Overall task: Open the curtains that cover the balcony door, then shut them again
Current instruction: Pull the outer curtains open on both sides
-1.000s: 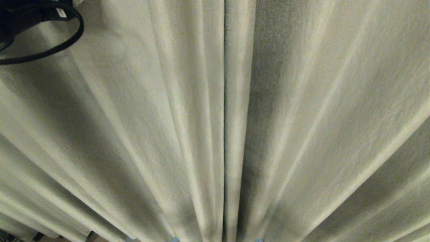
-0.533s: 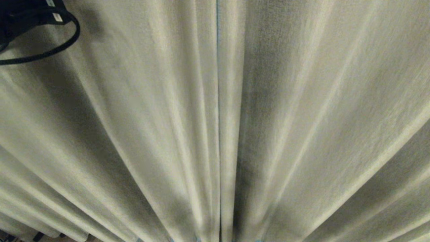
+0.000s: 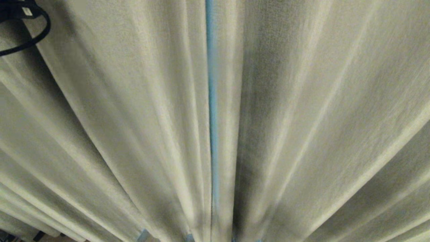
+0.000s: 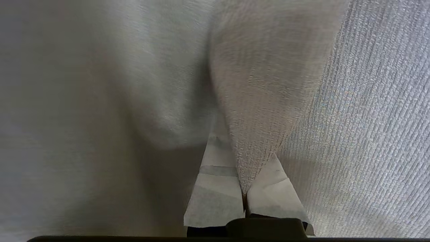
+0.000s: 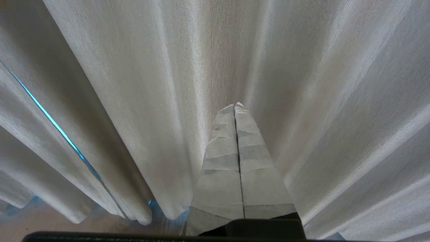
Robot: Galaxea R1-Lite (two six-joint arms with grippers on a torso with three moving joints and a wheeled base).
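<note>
Fills the whole head view: the curtains point(image 3: 302, 117), heavy woven beige drapes in long pleats fanning out from the lower centre of the frame. Down the middle, a thin blue-lit gap point(image 3: 211, 101) between the two panels, narrow from top to bottom. No sight of the balcony door itself; presumably behind the cloth. In the left wrist view, the left gripper point(image 4: 244, 193) with fingers pressed together on a pinched fold of the drape, cloth rising out of the tips in a taut ridge. In the upper left corner of the head view, only a black cable loop point(image 3: 32, 38) of that arm. In the right wrist view, the right gripper point(image 5: 238, 111) with fingers closed on nothing, tips just short of the pleats, idle. Step in hand, by the look of it: drawing the left panel aside to begin opening. Best done by pulling sideways toward the left of the head frame and level with the rail, not downward, so the fold does not slip from the pinch or strain the hooks. Open room: none visible past the folds at the left margin; a sliver of floor point(image 5: 20, 222) at the hems in the lower left of the right wrist view.
</note>
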